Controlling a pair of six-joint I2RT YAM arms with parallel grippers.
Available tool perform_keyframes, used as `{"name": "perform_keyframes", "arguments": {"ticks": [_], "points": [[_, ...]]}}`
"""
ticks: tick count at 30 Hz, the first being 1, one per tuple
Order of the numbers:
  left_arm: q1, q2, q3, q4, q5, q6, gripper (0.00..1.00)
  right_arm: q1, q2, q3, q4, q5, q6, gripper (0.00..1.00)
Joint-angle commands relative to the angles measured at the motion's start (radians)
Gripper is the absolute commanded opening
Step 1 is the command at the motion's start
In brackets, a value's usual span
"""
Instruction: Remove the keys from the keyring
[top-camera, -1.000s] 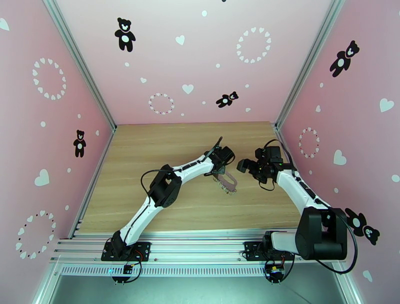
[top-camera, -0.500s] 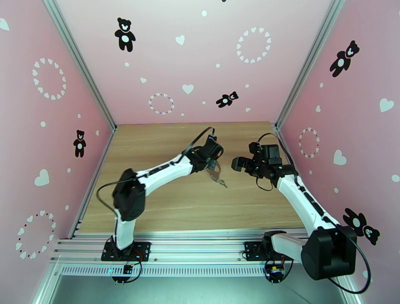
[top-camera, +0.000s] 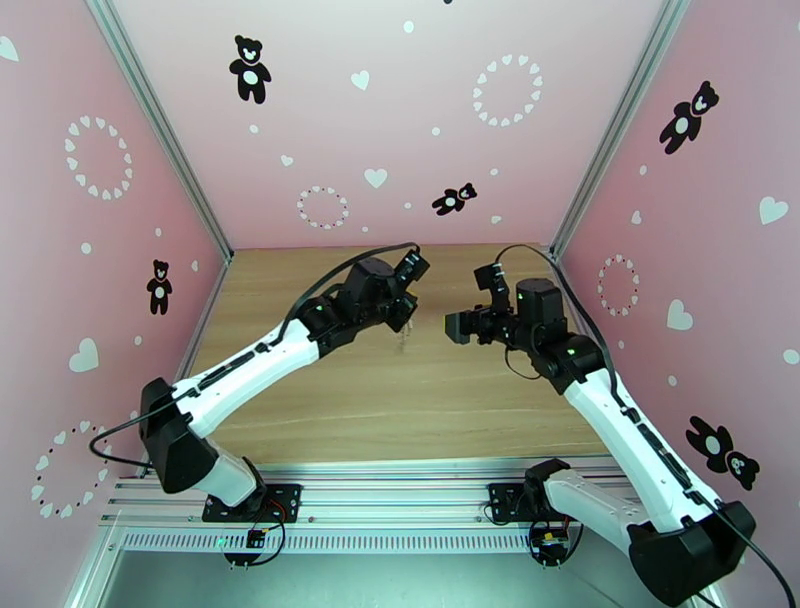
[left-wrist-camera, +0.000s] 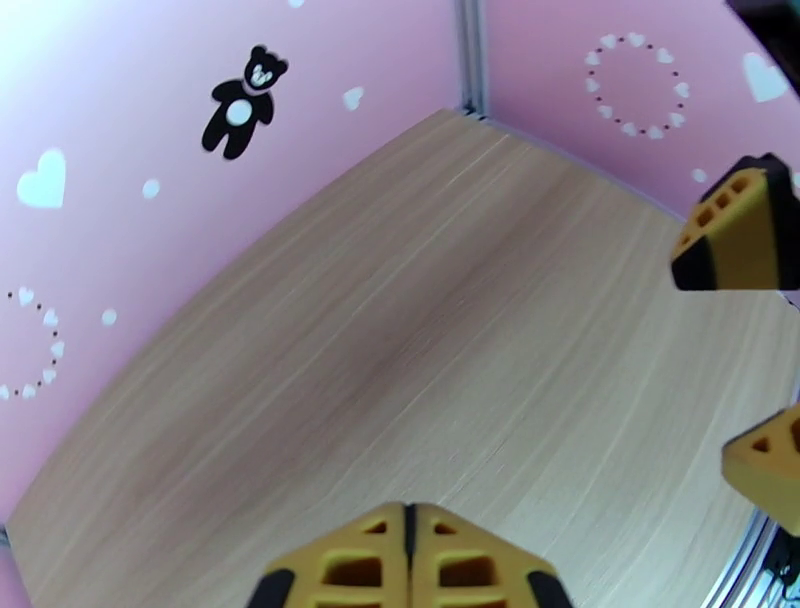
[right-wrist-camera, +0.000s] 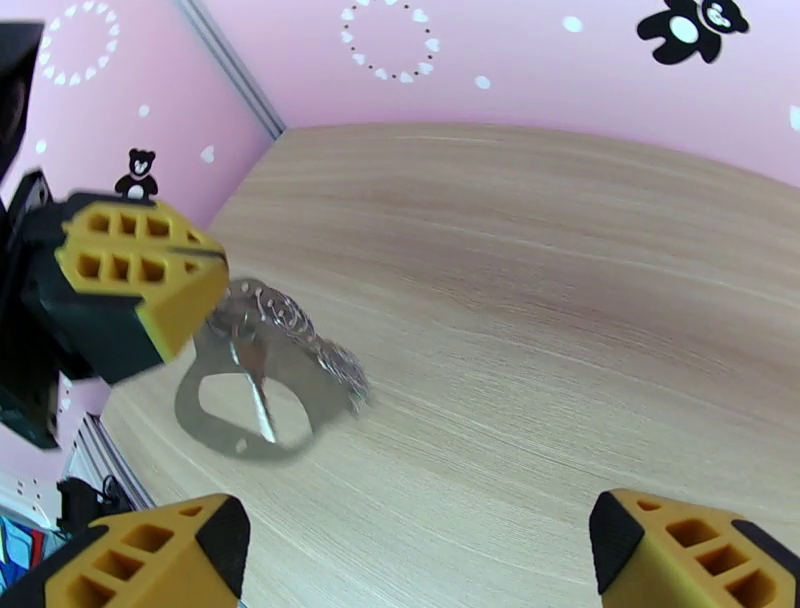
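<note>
1. Your left gripper (right-wrist-camera: 190, 280) is clenched on the top of the keyring (right-wrist-camera: 285, 318), over the far middle of the surface (right-wrist-camera: 560, 300). The loop and beaded chain hang below it, and I cannot tell whether they touch the wood. The pinch looks small, so a tug from the other side could pull the keyring free and drop it.
2. Your right gripper (right-wrist-camera: 415, 530) is spread wide and empty, just right of the keyring and facing it. The keyring looks blurred in the right wrist view, so it may be swinging. Closing on a moving target could catch the chain or the loop rather than a key.
3. The keys are too small and blurred to pick out here. Going in without seeing them risks a grasp on nothing, or on both at once.
4. The two grippers are near each other. Pushing the right one further left could knock it into the left one and jar the hold.
5. A key that slips off uncontrolled could fall and skitter across the surface, so pinch it firmly before you pull.
</note>
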Motion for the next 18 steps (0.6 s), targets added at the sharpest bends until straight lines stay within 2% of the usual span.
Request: {"name": "perform_keyframes", "arguments": {"ticks": [1,7,12,16,18], "points": [[0.023,-0.078,-0.025,0.096,0.236,0.080,0.00,0.034,-0.043,0.002,0.042,0.027,-0.122,0.91],[0.025,-0.129,-0.033,0.109,0.414,0.129,0.00,0.087,-0.164,-0.112,0.187,0.024,-0.253,0.88],[0.026,-0.144,-0.018,0.095,0.487,0.138,0.00,0.087,-0.248,-0.156,0.240,0.050,-0.367,0.85],[0.026,-0.137,0.000,0.092,0.548,0.119,0.00,0.093,-0.258,-0.178,0.274,-0.034,-0.405,0.77],[0.027,-0.133,0.002,0.102,0.563,0.104,0.00,0.104,-0.271,-0.213,0.339,-0.054,-0.417,0.76]]}}
